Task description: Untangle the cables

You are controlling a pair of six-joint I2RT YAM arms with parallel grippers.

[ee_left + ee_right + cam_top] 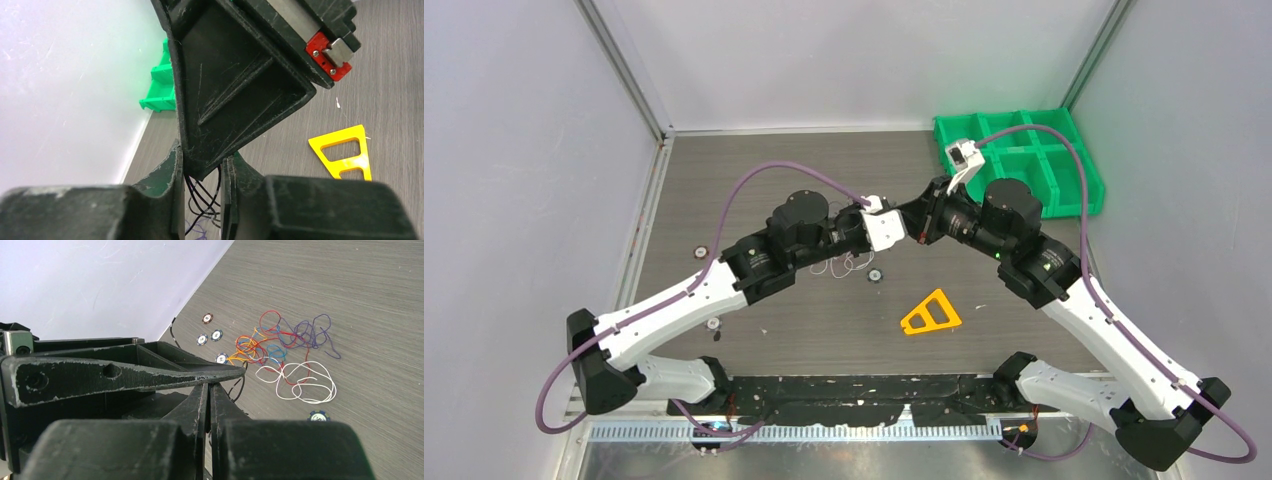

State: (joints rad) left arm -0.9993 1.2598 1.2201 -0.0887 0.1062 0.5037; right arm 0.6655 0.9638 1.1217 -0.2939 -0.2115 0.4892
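Left pincer (204,165): jaws narrowed to a small gap, black cable (200,197) strands running through it; clamped or not, can't tell. Other cables (252,346), red, blue, orange, purple and white loops, piled loose mid-worktop, poker chips (202,339) just beside. Right pincer (209,390) pinched tight on the black cable, its tip between the left fingers. Yellow triangle (930,313) toward front edge. Green bin (1024,160) at far right corner.

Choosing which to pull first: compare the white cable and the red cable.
The white cable lies at the pile's edge, mostly clear of the rest; the red cable runs through the middle, tangled with the orange cable and blue cable. The white cable's loops are wide; the red cable's smaller. Both are thin and lie on the table.
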